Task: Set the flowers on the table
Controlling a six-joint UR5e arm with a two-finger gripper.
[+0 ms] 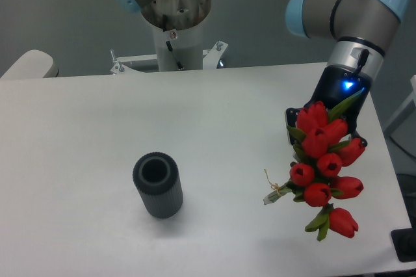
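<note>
Vase (157,184) empty, flowers (325,166) in gripper (325,121)

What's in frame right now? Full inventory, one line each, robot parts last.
flowers: 1 bunch of about eight tulips, red with green leaves, stem ends tied with string, at the right of the table, held at the gripper.
vase: 1, dark grey ribbed cylinder, empty, standing upright on the table left of centre.
table: 1, white, fills most of the view.
pale rounded object: 1, off-white, at the far left edge behind the table.
robot base: 1, white pedestal on a metal mount, at the table's far edge.
arm: 1, grey with light blue joint caps, upper right.
gripper: 1, black, blue light on, mostly hidden behind the flowers.
</note>
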